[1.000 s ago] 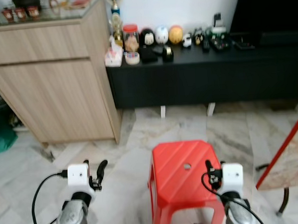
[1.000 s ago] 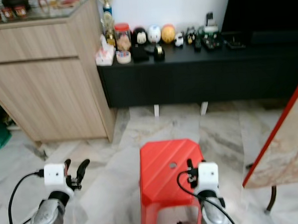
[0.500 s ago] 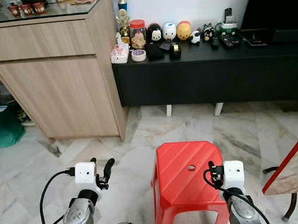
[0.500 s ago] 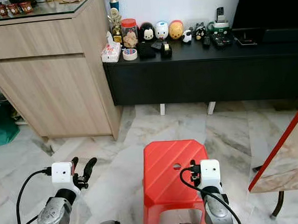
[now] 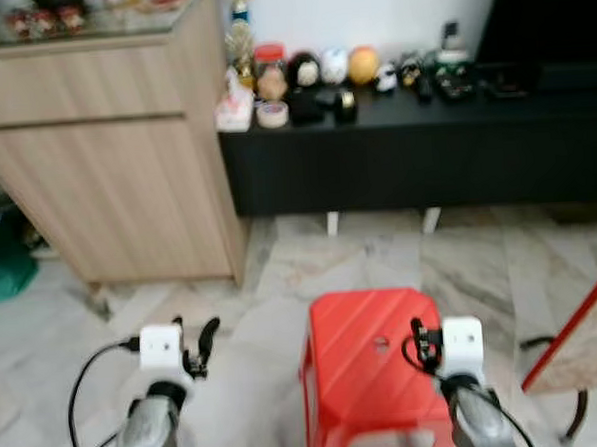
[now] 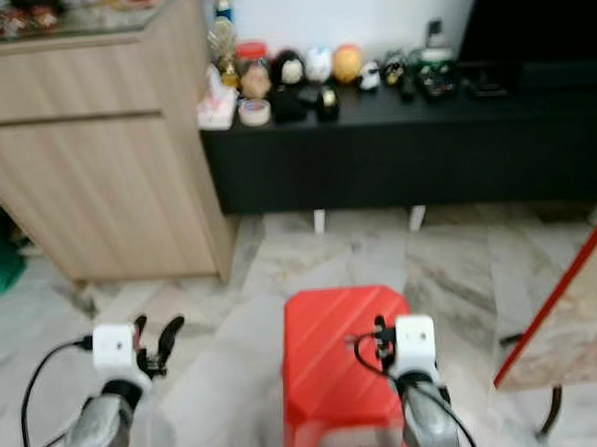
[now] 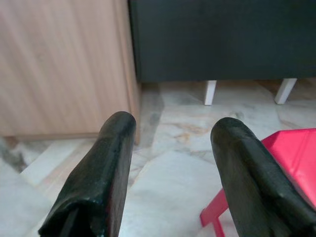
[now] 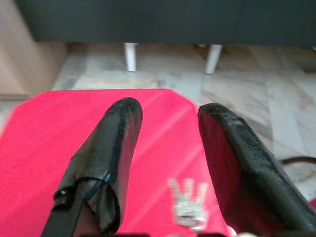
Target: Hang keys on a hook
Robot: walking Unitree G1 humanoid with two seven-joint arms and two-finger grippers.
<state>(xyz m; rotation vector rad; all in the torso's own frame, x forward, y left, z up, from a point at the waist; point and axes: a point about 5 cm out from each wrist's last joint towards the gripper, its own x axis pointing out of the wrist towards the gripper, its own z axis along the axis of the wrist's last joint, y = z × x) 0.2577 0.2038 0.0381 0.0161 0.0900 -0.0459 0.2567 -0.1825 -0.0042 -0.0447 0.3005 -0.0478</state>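
A red plastic stool (image 5: pixel 366 370) stands on the marble floor right in front of me. A small bunch of silver keys (image 8: pixel 187 203) lies on the stool's top, just below my right gripper (image 8: pixel 170 111). That gripper hovers open over the stool's right side (image 5: pixel 422 335) with nothing between its fingers. My left gripper (image 5: pixel 196 329) is held low over the bare floor to the left of the stool. Its fingers (image 7: pixel 111 148) stand wide apart and empty.
A light wooden cabinet (image 5: pixel 105 164) stands at the back left. Beside it, a low black console (image 5: pixel 415 157) carries figurines, a jar and remotes. A red-edged tabletop (image 5: pixel 585 339) juts in at the right. A green bag (image 5: pixel 1 269) lies at the far left.
The whole picture has shifted and blurred, so the camera has moved. Both grippers keep their places and stay open.
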